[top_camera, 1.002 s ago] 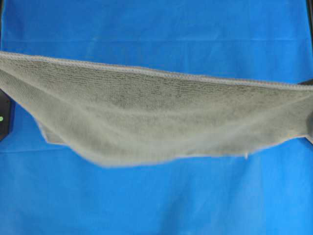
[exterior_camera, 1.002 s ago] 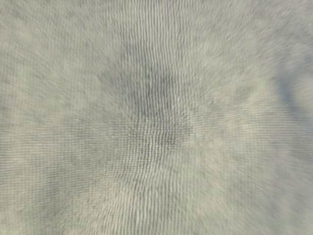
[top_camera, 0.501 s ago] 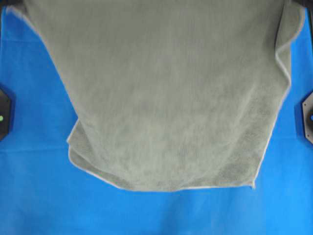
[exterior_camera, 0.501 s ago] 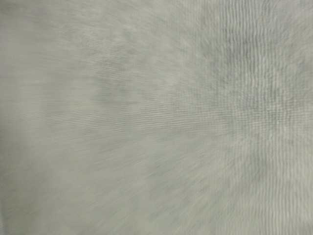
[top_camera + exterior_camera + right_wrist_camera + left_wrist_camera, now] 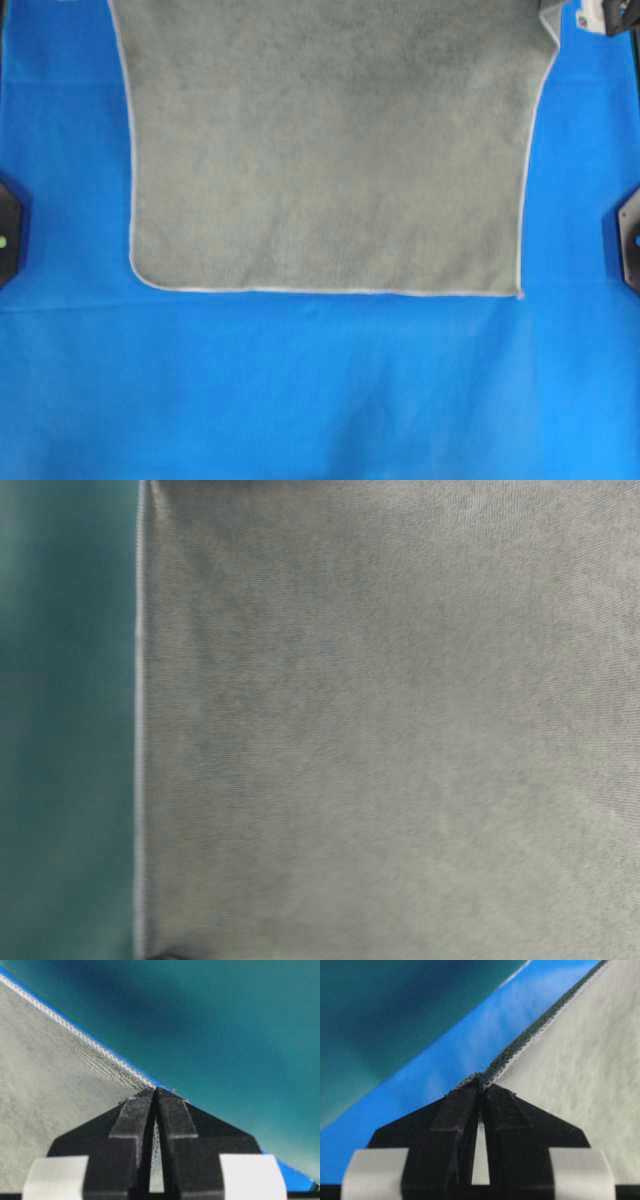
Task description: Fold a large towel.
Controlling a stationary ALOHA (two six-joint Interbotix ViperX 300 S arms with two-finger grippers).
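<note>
Left gripper [image 5: 481,1087] and right gripper [image 5: 156,1091] each pinch a far corner of the towel [image 5: 330,150].

From the left: the left jaws are clamped on the stitched hem at one far corner, the right jaws likewise at the other. Only the near part of the towel lies on the blue sheet [image 5: 300,400], reaching from the raised held edge toward the near side. Its free near edge runs crosswise, well away from both grippers, neither arm closer, so I'd guess folding means bringing the two edges together.
</note>
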